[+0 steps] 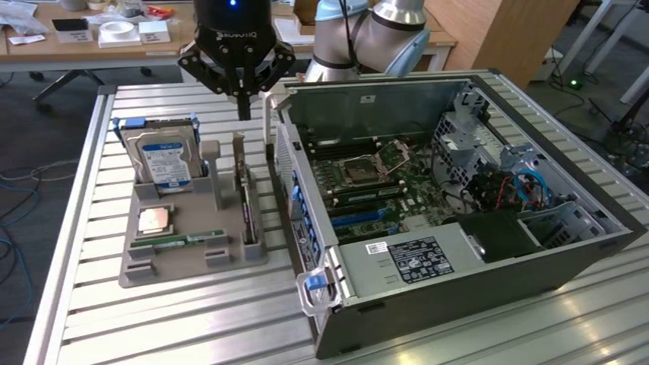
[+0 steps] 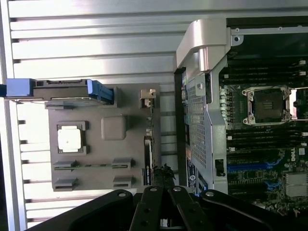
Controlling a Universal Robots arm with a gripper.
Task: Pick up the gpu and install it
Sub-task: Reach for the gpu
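Step in hand: the gripper [image 1: 243, 112] is hanging above the gpu [image 1: 245, 199] with its fingers pressed together and carrying nothing; I am reading this as the approach to the pick.
Where the gpu is: it is standing on its long edge in a slot of the grey holder [image 1: 193, 262], on the side nearest the computer case [image 1: 457, 258], and is not yet installed.
Doing it well: the card is offering only a thin top edge, so the fingers are probably needing to part just enough to straddle it and to line up along its length, not across it.
Grip spot: the middle of the upper edge is looking safest (the bracket end is likely to tip the card if taken alone).
Lift: a straight pull upward is likely to be best, since the slot walls are hugging the card on both faces.
Neighbours to mind: the hard drive [image 1: 163, 158] is standing upright in the same holder, well apart from the card; the case wall is lying just beside it.
Gpu, material and shape: it is showing as a flat, rigid board with a pale metal bracket [image 1: 239, 146] rising at the end farther from the camera.
Holder: matt grey plastic with blocky ribs and pockets.
Hard drive: silver metal with a blue and white label.
Case: dark sheet metal lying open, exposing a green motherboard [image 1: 381, 186].
Surface: [image 1: 182, 319] ribbed aluminium slats, shining under the room light.
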